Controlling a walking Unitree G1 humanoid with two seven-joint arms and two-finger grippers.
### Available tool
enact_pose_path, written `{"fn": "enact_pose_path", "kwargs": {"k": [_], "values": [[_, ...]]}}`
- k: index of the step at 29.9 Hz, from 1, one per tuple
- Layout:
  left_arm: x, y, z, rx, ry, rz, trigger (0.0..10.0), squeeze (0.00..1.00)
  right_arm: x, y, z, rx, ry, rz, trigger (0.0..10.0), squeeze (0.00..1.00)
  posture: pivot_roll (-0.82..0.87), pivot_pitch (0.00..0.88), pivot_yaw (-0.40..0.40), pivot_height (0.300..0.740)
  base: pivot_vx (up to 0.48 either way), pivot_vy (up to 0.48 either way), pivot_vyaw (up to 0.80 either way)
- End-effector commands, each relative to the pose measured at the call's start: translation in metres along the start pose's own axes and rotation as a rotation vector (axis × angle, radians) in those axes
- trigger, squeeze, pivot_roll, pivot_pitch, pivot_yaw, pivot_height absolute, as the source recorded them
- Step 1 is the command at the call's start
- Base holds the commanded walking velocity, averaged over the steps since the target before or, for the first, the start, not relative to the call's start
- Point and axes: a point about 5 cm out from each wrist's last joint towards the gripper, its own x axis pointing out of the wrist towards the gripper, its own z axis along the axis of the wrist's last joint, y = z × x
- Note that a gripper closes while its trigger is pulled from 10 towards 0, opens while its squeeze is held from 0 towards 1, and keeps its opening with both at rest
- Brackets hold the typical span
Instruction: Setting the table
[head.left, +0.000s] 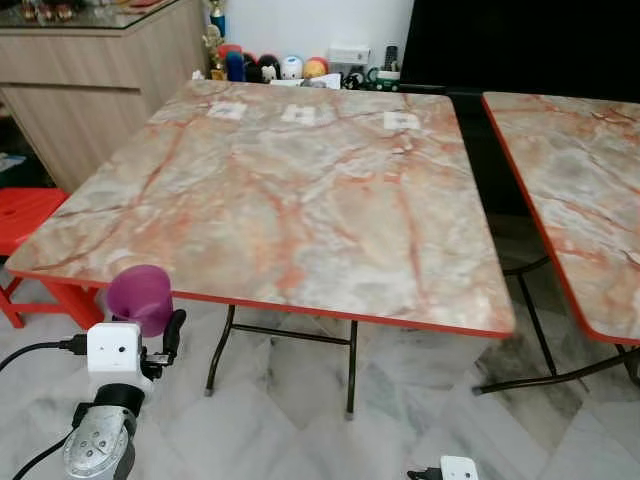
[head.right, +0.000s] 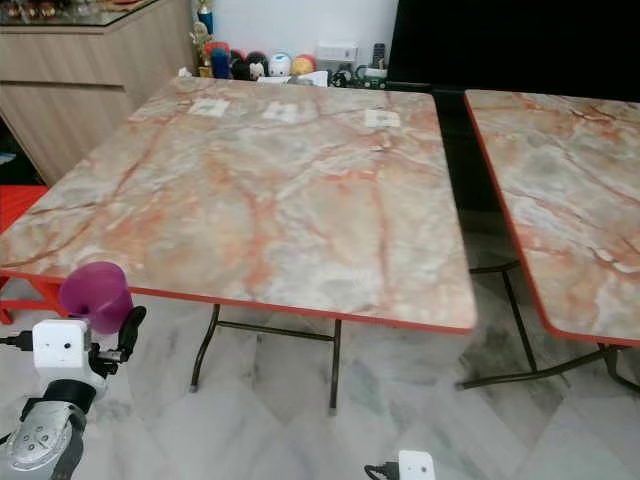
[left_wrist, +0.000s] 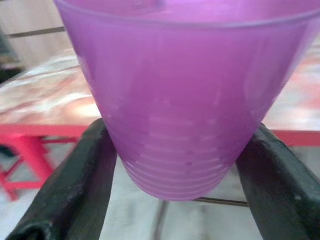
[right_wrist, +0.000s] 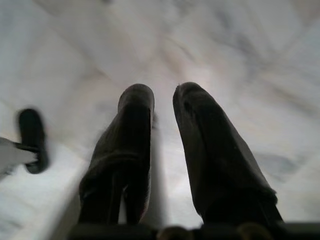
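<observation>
A translucent purple plastic cup is held upright in my left gripper, which is shut on it. The black fingers press both sides of the cup near its base. The cup hangs just in front of and slightly below the near left corner of a marble-patterned folding table with a red edge. My right gripper hangs low over the pale floor, fingers nearly touching and nothing between them.
A second marble table stands to the right across a narrow gap. A red stool and a wooden cabinet are on the left. Three white tags lie at the table's far side, with toys beyond.
</observation>
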Motion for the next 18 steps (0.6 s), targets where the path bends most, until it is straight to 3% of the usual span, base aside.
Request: {"fn": "enact_pose_path", "kwargs": {"k": [1,13,18], "values": [[0.001,0.004,0.003,0.025,-0.004,0.002,10.0,0.00,0.000,-0.001,-0.001,0.008,0.006,-0.003,10.0,0.00,0.06,0.104,-0.026,0.740,0.000,-0.446,0.00],[0.000,0.006,0.004,0.028,-0.002,0.001,10.0,0.00,0.004,0.001,0.018,0.019,-0.021,-0.004,10.0,0.00,0.06,0.101,-0.024,0.740,0.000,-0.447,0.00],[0.000,0.007,0.004,0.028,-0.005,0.001,10.0,0.00,0.003,0.003,0.013,0.020,-0.015,-0.002,10.0,0.00,0.06,0.101,-0.024,0.740,0.000,-0.446,0.00]]}}
